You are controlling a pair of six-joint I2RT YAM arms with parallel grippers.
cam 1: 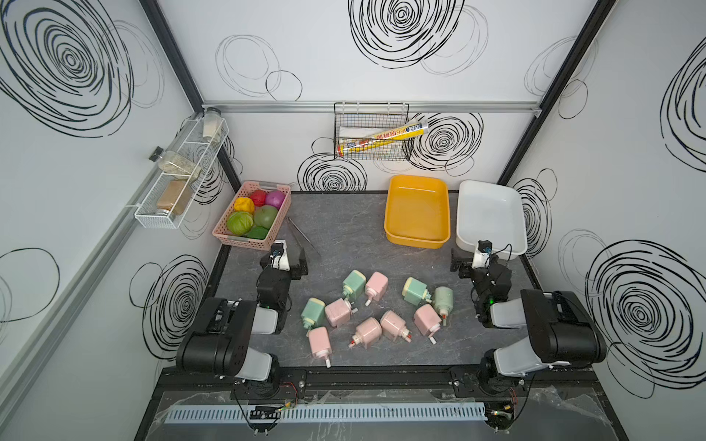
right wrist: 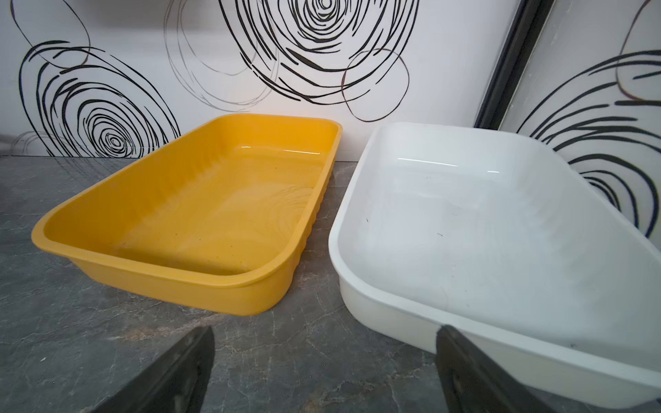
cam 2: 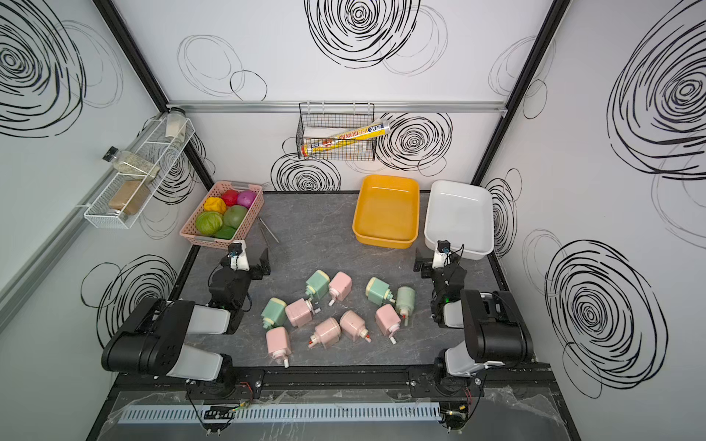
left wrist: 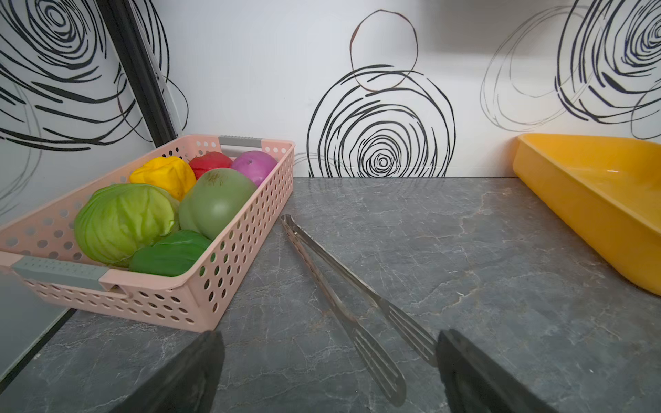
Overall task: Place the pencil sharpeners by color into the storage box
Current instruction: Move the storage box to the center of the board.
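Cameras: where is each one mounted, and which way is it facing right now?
Top views: high above the robot's end of the table, looking down and forward; both arms, the left gripper, right gripper and pencil sharpeners show.
Left wrist: low over the table, facing the pink basket and tongs; only its open fingertips show.
Right wrist: low, facing the yellow tray and white tray; only its open fingertips show.
Shared: both wrist views catch the yellow tray.
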